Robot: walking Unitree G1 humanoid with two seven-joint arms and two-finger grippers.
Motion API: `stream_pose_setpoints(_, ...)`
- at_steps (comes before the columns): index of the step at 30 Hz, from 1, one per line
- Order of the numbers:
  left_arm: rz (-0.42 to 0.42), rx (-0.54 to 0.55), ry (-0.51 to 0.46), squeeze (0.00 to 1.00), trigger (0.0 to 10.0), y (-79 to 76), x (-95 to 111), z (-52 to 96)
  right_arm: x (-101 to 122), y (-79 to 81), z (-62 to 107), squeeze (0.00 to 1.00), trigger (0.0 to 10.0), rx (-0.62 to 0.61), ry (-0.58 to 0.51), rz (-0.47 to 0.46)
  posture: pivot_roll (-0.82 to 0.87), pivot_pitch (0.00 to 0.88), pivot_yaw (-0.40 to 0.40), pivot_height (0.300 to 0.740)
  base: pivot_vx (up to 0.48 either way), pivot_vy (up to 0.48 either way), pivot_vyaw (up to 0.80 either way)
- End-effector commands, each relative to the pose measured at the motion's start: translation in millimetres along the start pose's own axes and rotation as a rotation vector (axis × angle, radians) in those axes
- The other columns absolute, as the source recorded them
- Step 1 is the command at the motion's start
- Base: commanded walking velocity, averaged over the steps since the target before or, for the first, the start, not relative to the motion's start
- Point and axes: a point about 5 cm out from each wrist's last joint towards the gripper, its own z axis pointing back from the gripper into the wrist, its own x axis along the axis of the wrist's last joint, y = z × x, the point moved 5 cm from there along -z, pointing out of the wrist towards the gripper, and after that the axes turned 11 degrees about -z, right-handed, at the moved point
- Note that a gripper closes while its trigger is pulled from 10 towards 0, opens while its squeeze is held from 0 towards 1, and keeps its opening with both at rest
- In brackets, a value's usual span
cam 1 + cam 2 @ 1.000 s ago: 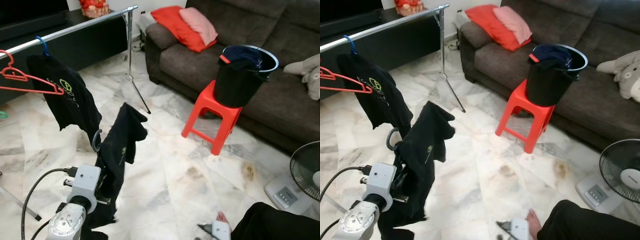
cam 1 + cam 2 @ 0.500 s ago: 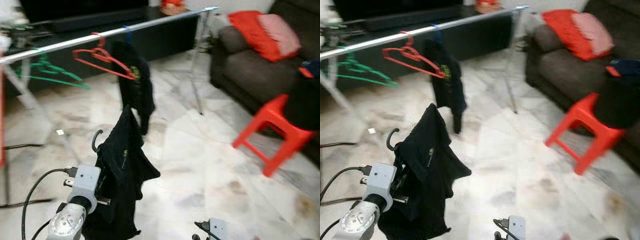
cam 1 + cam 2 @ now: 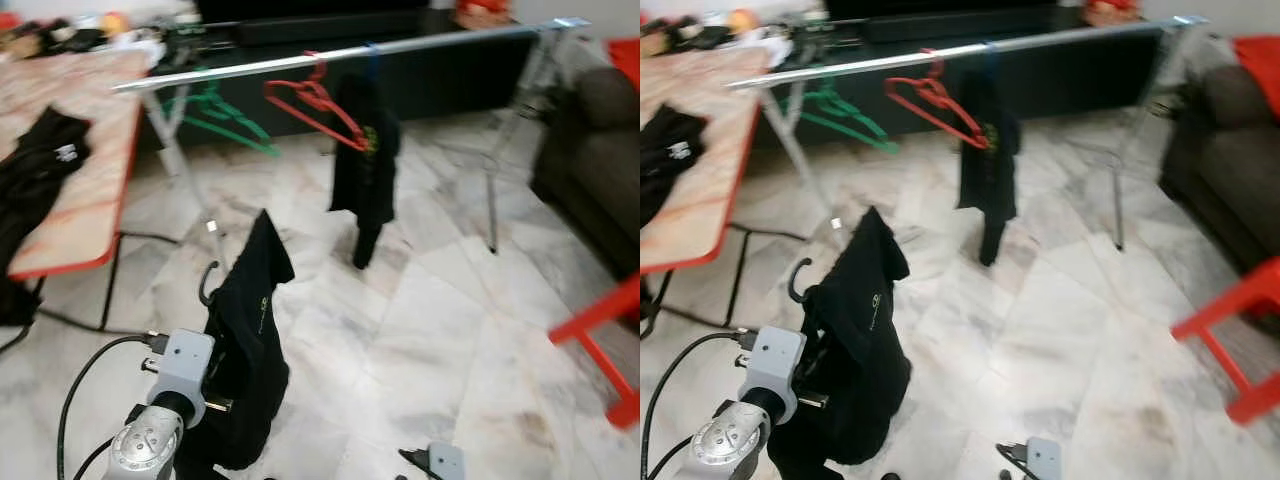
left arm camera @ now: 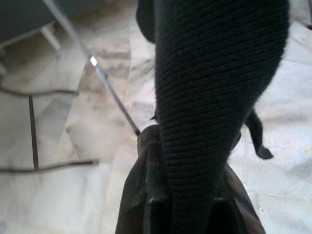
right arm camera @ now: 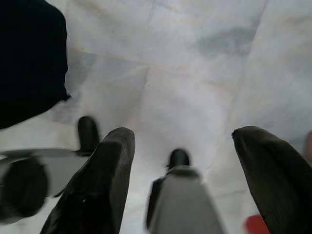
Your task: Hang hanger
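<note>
The robot stands on a pale marble floor (image 3: pixel 430 330) in a living room. Its left gripper (image 3: pixel 215 375) is low in front of it and holds up a black shirt (image 3: pixel 248 340) on a hanger. The hanger's dark hook (image 3: pixel 206 282) curls out to the left of the cloth. In the left wrist view the black cloth (image 4: pixel 214 97) covers the fingers, so I cannot tell if they are squeezed tight or not — the shirt just hangs there in front of them.

Ahead is a long silver rail (image 3: pixel 340 52) on thin metal legs. A red hanger (image 3: pixel 315 105) hangs on it with nothing on it, and green hangers (image 3: pixel 215 110) hang further to the left. Just to the right of the red one, another black shirt (image 3: pixel 365 165) hangs from the rail. The shirt the robot holds is well apart from the rail, lower and closer to the robot.

On the left is a table with a red edge (image 3: pixel 75 170), and dark clothes (image 3: pixel 35 170) lie on it. On the right you can see a dark sofa (image 3: pixel 595 150) and part of a red stool (image 3: pixel 600 345).

The right gripper (image 5: pixel 183 185) points down at the floor. Its two black fingers (image 5: pixel 100 185) are spread wide — nothing is between them.
</note>
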Motion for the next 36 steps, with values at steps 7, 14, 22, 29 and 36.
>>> stream_pose_setpoints(7, -0.047, -0.132, 0.061, 0.00, 10.0, -17.7, -7.5, -2.2, -2.0, 7.8, 0.3, 0.00, 10.0, 0.030, -0.006, 0.008, 0.06, 0.181, -0.033, 0.740, 0.000, 0.000, 0.67)
stream_pose_setpoints(14, -0.178, -0.480, 0.242, 0.00, 10.0, -54.5, -36.1, 5.2, 7.0, 35.9, 3.4, 0.00, 10.0, 0.268, -0.040, 0.043, 0.08, 0.180, -0.030, 0.740, 0.000, 0.000, 0.00)
stream_pose_setpoints(22, -0.223, -0.526, 0.278, 0.00, 10.0, -49.9, -32.2, -12.0, -2.1, 75.2, 17.1, 0.00, 10.0, 0.615, 0.039, 0.356, 0.07, 0.171, -0.041, 0.740, 0.000, 0.000, 0.00)
stream_pose_setpoints(29, -0.131, -0.529, 0.283, 0.00, 10.0, -53.2, -8.8, -40.2, 101.3, 123.5, 51.3, 0.00, 10.0, 1.052, -0.082, 0.535, 0.06, 0.148, -0.048, 0.740, 0.000, 0.000, 0.00)
stream_pose_setpoints(36, -0.131, -0.589, 0.266, 0.00, 10.0, -64.7, 6.3, -49.4, 99.9, 133.0, 64.1, 0.00, 10.0, 1.201, -0.086, 0.368, 0.06, 0.135, -0.054, 0.740, 0.000, 0.000, 0.00)
